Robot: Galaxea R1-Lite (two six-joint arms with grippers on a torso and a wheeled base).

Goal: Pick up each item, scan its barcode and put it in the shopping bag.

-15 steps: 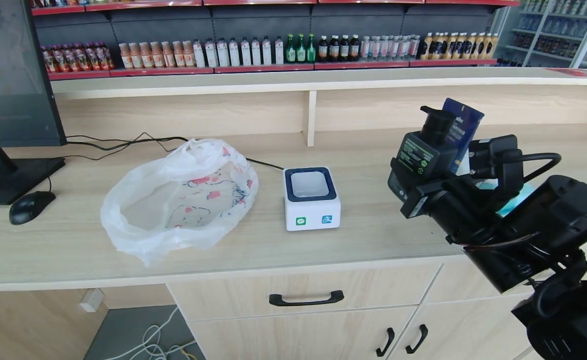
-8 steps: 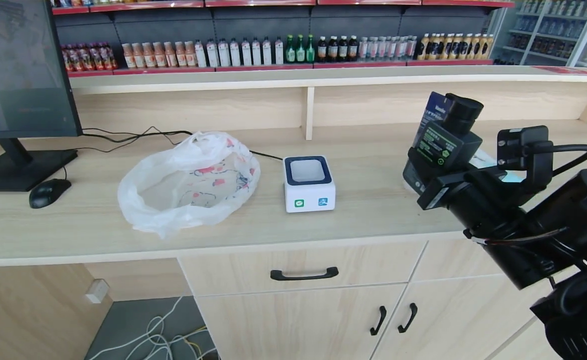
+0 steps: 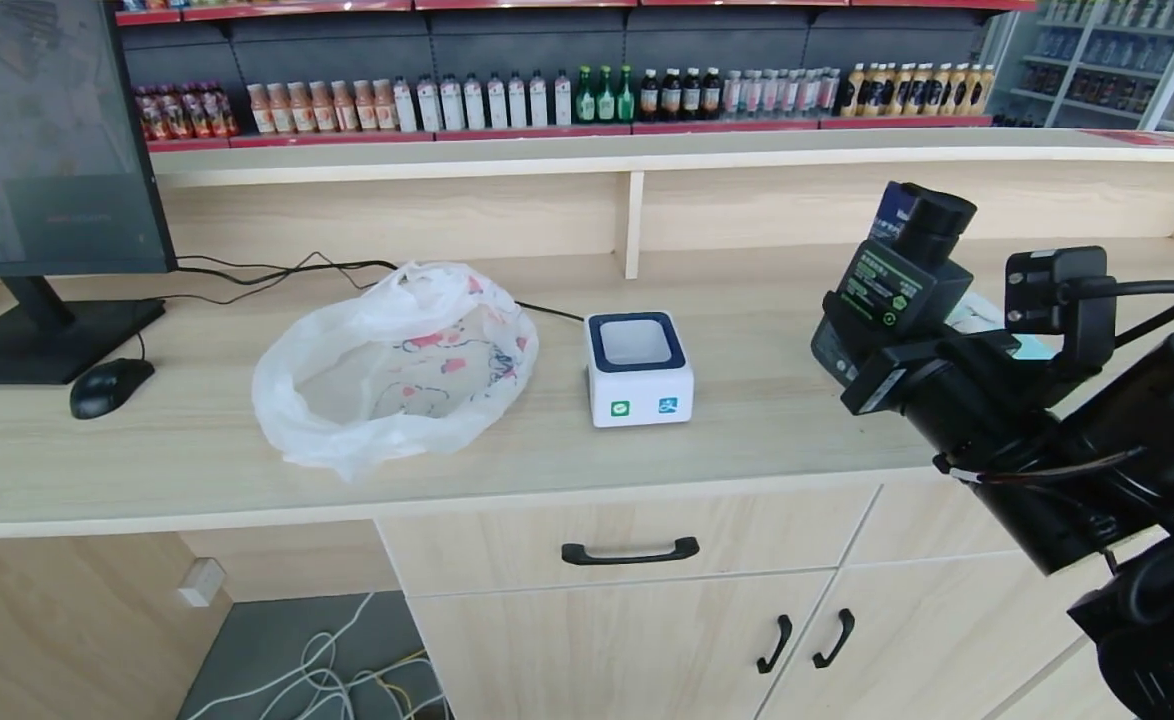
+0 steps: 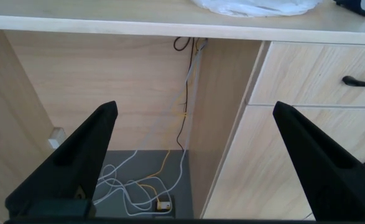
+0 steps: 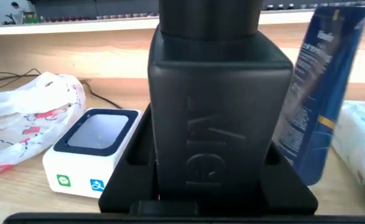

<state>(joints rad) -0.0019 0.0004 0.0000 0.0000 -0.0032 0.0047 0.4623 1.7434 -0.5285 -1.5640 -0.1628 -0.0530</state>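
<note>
R claw [image 3: 867,360] is gripping a black bottle [image 3: 895,270] w/ a green label, holding it tilted above the worktop [image 3: 767,440], to the right of the white scanner [image 3: 638,368] & apart from it; shopping bag [image 3: 397,365] is lying open on the scanner's left, just beside it; dark blue pouch [image 5: 325,93] is standing upright behind the bottle, w/ a pale packet [image 5: 364,146] lying next to it; L claw [image 4: 194,109] is hanging w/ fingers spread wide, below worktop level, facing the cabinet front [image 4: 107,93].
</note>
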